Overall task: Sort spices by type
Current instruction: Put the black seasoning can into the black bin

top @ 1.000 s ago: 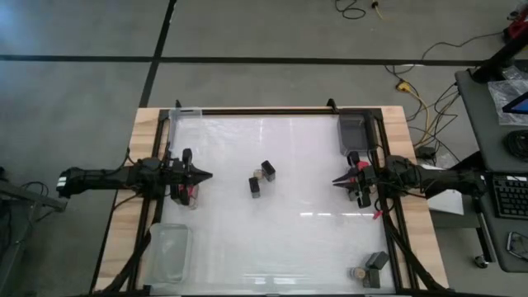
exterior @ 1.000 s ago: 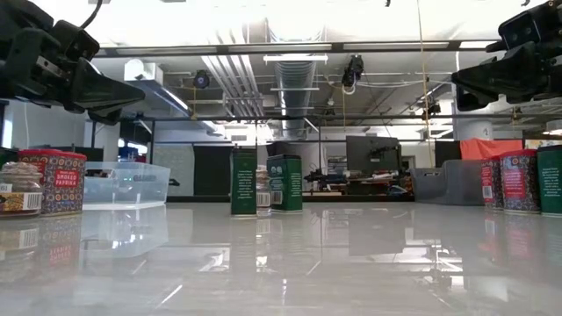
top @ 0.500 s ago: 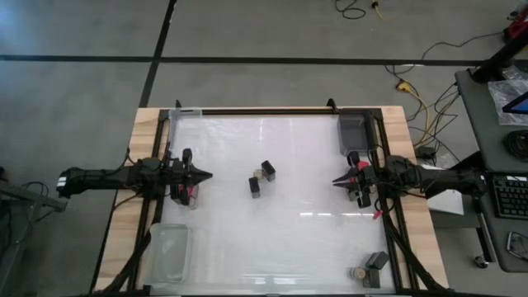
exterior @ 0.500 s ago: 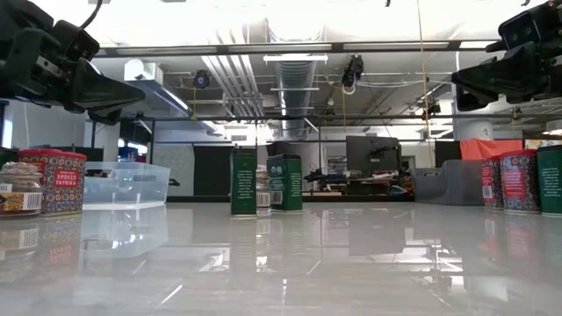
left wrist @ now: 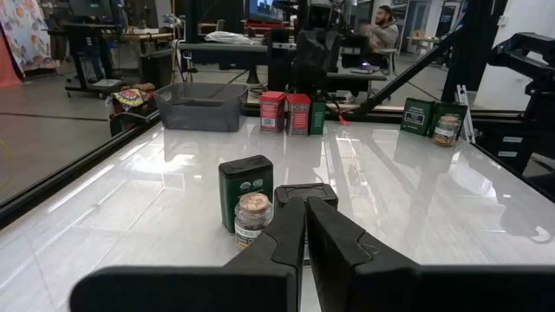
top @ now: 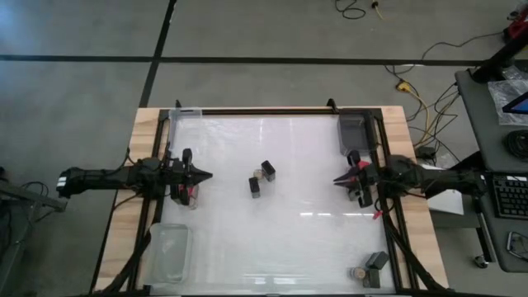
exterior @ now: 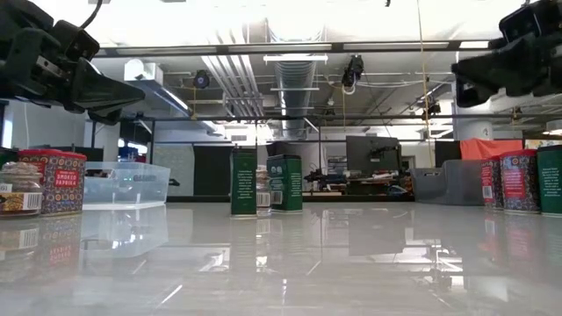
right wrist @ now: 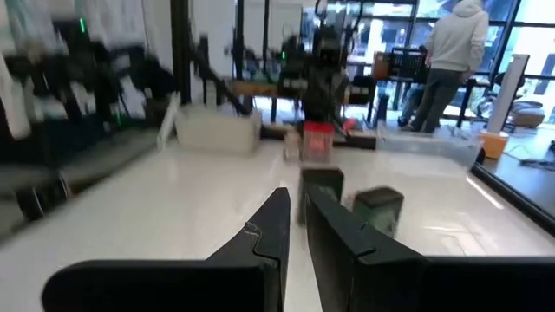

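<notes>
Two dark boxy tins (top: 268,170) (top: 255,186) and a tan-topped jar (top: 257,176) stand on their bases at the table's middle, between the two grippers. A red tin (exterior: 54,180) and a jar (exterior: 18,200) stand under my left arm. Two red tins (exterior: 518,180) and a dark one (exterior: 551,180) stand under my right arm. Another jar (top: 358,273) and two dark tins (top: 376,262) sit at the near right corner. My left gripper (top: 210,175) hovers level and shut at the left. My right gripper (top: 335,181) hovers shut at the right. Both hold nothing.
A clear tray (top: 169,252) lies at the near left corner, and another (top: 186,115) at the far left. A grey tray (top: 353,129) sits at the far right. White tabletop lies open around the middle spices. People show in the room beyond the table.
My right gripper has tipped its fingertips slightly upward, staying shut and in place. The spices have stayed where they were.
</notes>
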`<state>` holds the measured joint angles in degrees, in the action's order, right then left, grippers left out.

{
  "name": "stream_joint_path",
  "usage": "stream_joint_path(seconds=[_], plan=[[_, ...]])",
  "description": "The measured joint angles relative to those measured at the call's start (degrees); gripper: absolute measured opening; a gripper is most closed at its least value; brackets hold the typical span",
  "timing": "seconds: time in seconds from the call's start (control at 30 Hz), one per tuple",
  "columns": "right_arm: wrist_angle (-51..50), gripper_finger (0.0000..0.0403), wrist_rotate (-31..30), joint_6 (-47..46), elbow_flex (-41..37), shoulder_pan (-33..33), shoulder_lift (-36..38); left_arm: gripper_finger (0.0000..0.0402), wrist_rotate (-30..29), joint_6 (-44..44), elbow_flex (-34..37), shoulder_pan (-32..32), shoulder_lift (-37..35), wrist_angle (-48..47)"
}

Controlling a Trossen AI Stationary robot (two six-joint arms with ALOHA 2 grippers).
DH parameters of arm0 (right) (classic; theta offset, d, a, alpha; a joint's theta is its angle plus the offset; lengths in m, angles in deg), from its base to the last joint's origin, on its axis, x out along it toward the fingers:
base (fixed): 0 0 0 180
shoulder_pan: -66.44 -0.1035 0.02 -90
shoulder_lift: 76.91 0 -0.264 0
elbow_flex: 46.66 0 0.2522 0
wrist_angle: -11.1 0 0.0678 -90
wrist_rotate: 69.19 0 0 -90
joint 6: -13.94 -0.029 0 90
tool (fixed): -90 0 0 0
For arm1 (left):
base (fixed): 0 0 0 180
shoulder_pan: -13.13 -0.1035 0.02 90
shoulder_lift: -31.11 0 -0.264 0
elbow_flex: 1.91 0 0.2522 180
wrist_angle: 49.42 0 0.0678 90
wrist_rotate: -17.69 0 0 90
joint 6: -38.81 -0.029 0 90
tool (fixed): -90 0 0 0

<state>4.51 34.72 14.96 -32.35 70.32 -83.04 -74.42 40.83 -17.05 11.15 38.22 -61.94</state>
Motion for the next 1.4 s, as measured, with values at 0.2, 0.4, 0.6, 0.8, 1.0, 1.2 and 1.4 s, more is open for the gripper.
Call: stream_joint_path(seconds=[0.2, 0.4, 0.6, 0.8, 1.0, 1.2, 1.4], plan=[[13.02, 0.0034, -0.86, -21.35, 0.0, 0.01, -0.5, 0.0, -0.01, 0.01, 0.0, 0.01, 0.0, 0.0], [16.63, 0.0034, -0.55, -31.24, 0.74, -1.52, -4.66, 0.0, -0.02, 0.02, 0.01, 0.0, 0.0, 0.0], [17.28, 0.0034, -13.41, -24.87, 6.89, -6.83, -15.76, 0.0, 0.0, 0.02, 0.01, 0.0, 0.0, 0.01], [16.87, 0.0034, -15.34, -18.23, 15.3, -8.4, -32.72, 0.0, -0.02, 0.0, 0.0, 0.0, 0.0, 0.0], [15.14, 0.0034, -15.55, -18.45, 24.19, -7.13, -48.62, 0.0, -0.02, 0.02, 0.02, 0.0, 0.0, 0.0], [3.54, 0.006, -20.62, -16.7, 37.31, -4.89, -61.39, 0.0, 0.0, 0.02, 0.0, 0.01, 0.0, 0.02], [-7.82, 0.0147, -30.96, -14.35, 50.18, -4.75, -70.74, 0.0, -0.01, 0.01, 0.0, 0.0, 0.0, 0.02]])
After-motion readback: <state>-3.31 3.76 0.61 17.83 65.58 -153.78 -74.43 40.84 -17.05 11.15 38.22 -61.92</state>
